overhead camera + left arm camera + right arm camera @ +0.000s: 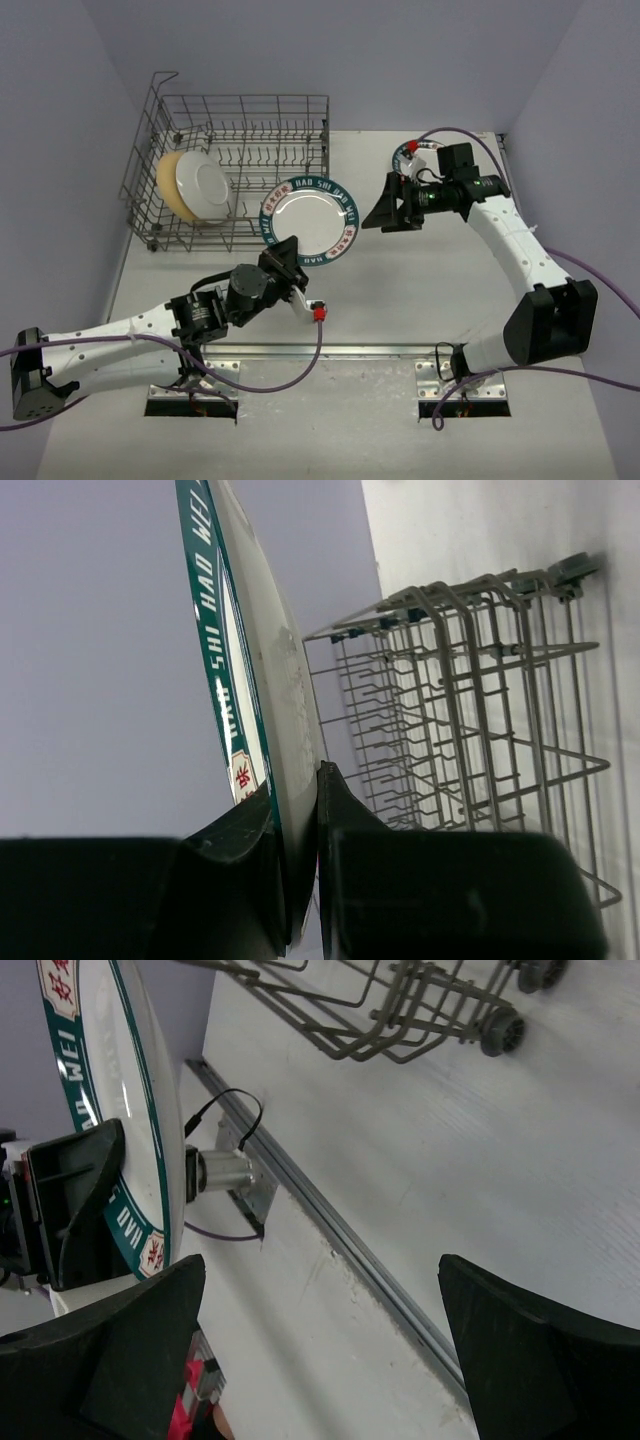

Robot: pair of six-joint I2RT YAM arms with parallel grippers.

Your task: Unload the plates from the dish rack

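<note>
A white table (400, 290) is filling the space between three plain lavender-grey walls. The back wall (350, 50) is rising behind the table's far edge, the left wall (50, 150) is slanting along the table's left side, and the right wall (590, 120) is closing in the table's right side. A metal rail (380, 351) is running across the table near its front edge. A left mounting plate (160, 403) and a right mounting plate (495, 400) are sitting just in front of that rail, at the table's front. Soft, even light is falling on the table top, leaving only faint shadows.
</note>
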